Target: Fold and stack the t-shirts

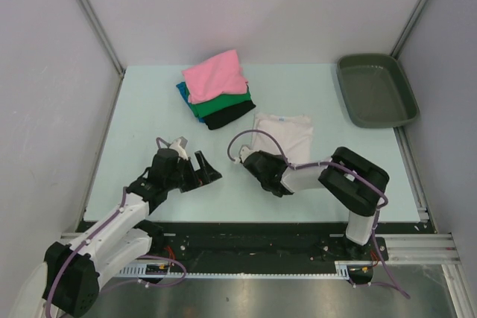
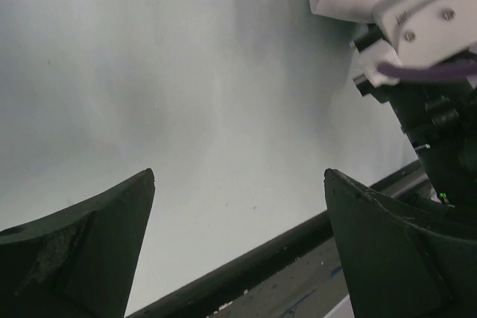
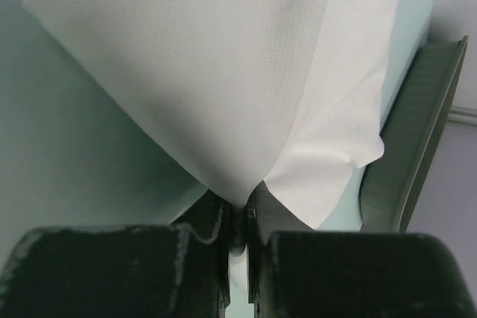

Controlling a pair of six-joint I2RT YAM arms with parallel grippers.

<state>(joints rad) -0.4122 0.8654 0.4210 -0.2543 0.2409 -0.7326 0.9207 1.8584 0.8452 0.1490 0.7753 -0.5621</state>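
Observation:
A folded white t-shirt point(image 1: 283, 133) lies mid-table. My right gripper point(image 1: 253, 160) is at its near left corner, shut on the cloth; in the right wrist view the white t-shirt point(image 3: 223, 72) is pinched between the closed fingers point(image 3: 212, 225). A stack of folded t-shirts sits behind: pink point(image 1: 215, 74) on top, green point(image 1: 223, 103), teal-blue point(image 1: 182, 91) and black point(image 1: 229, 115) below. My left gripper point(image 1: 210, 174) is open and empty, low over the bare table left of the white t-shirt; its fingers point(image 2: 89, 243) stand wide apart.
A dark grey-green plastic tray point(image 1: 375, 89) stands at the back right; its rim point(image 3: 417, 124) shows in the right wrist view. Grey walls enclose the table on three sides. The right arm's wrist point(image 2: 417, 27) shows in the left wrist view.

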